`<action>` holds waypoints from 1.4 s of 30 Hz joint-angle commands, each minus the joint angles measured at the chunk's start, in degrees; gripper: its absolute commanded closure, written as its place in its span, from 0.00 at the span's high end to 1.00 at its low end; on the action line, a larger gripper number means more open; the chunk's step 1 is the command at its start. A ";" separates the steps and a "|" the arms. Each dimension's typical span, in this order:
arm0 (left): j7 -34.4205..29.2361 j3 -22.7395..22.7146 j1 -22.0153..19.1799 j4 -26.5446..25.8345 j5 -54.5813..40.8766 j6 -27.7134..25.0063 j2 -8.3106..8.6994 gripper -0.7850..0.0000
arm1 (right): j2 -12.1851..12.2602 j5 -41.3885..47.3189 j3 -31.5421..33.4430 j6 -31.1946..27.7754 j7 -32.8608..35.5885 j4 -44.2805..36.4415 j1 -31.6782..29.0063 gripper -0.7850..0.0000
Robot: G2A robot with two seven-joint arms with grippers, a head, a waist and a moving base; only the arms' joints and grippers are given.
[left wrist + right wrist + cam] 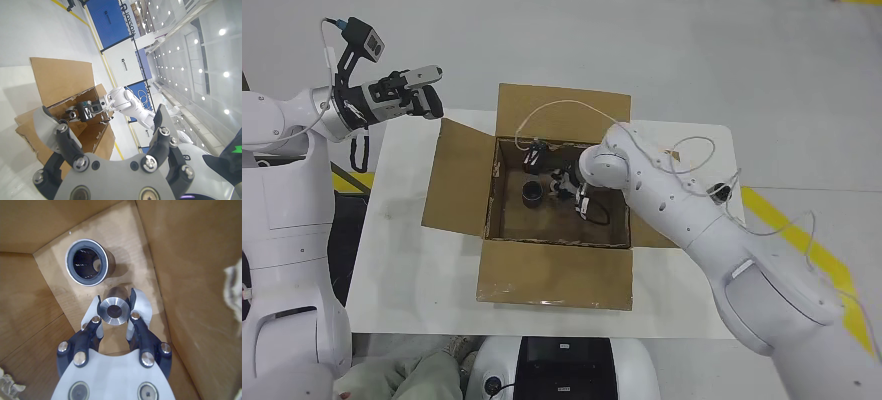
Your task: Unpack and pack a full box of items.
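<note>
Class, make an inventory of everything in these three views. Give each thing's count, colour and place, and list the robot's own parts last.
table: one, white, under the box.
cardboard box: one, brown, flaps open, on the table.
large sleeve: one, silver wall with a black rim, upright on the box floor.
small metal cylinder: one, silver with a dark bore, inside the box beside the large sleeve.
right gripper: one, grey and black, inside the box, shut on the small metal cylinder.
left gripper: one, grey and black, open and holding nothing, near the table's far corner, apart from the box.
</note>
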 commanded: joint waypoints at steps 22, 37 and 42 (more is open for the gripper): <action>0.00 0.00 0.00 0.00 0.00 0.00 0.00 1.00 | 13.18 -7.42 23.55 2.62 13.77 -46.68 -24.44 0.00; 0.00 0.00 0.00 0.00 0.00 0.00 0.00 1.00 | 17.41 -7.31 38.95 3.61 11.90 -59.59 -37.38 0.00; 0.00 0.00 0.00 0.00 0.00 0.00 0.00 1.00 | 17.46 -7.29 39.09 3.60 11.85 -59.72 -37.54 0.00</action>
